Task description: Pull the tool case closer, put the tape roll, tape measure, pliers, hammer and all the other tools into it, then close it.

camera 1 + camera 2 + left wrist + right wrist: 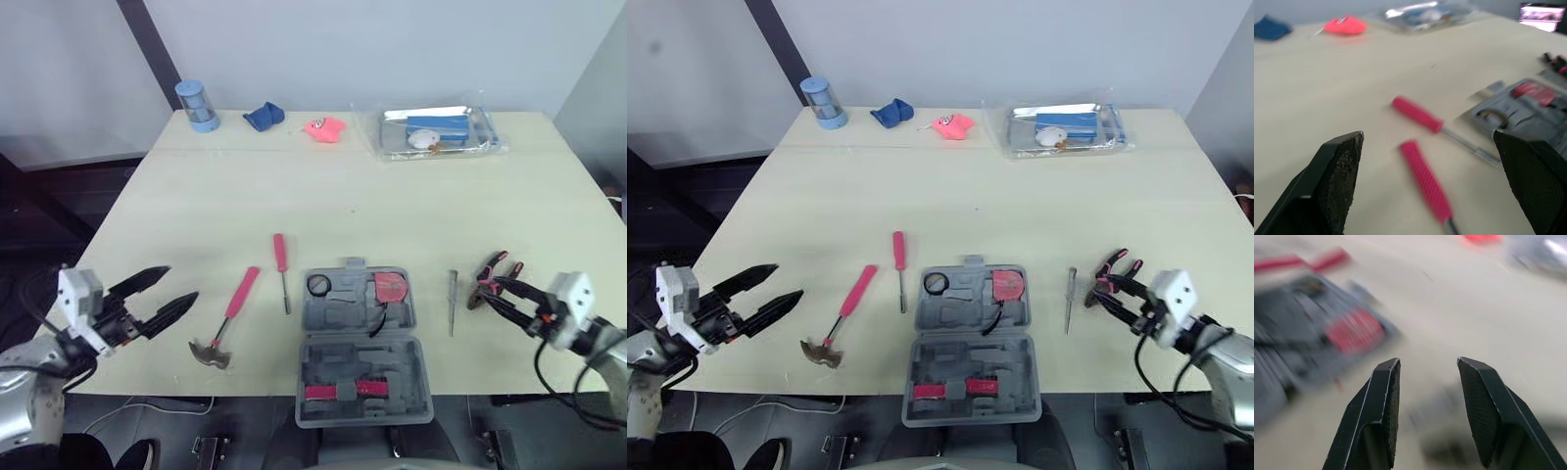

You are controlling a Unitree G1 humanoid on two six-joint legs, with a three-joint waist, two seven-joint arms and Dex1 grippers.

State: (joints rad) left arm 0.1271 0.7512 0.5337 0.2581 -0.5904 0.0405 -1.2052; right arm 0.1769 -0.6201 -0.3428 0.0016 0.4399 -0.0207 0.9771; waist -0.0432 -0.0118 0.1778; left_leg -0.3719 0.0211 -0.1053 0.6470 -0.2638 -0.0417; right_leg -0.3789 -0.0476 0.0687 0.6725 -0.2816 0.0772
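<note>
Tool case sits open at lower centre of the frame, right at the near edge of the table, so the pull-in looks done and we're into the loading step. Inside its upper half there's a dark ring that reads as the tape roll and a red tape measure, and something pink lies in the lower half, too small to name. Out on the table, left of the case: a pink-handled screwdriver and, further left and lower, the hammer, head toward the near edge. Right of the case a slim probe-like tool, then the pliers at the right. Right gripper is at lower right, fingers parted and pointing in at the pliers, tips just beside or over them; I can't tell if they touch. Left gripper hangs at lower left, fingers spread wide, aimed toward the hammer, gripping nothing. Pliers look like the piece in hand: my call is the right arm needs to straddle the handles, pinch, lift and carry left to the case. Far edge: blue canister, blue cloth, clear bag
</note>
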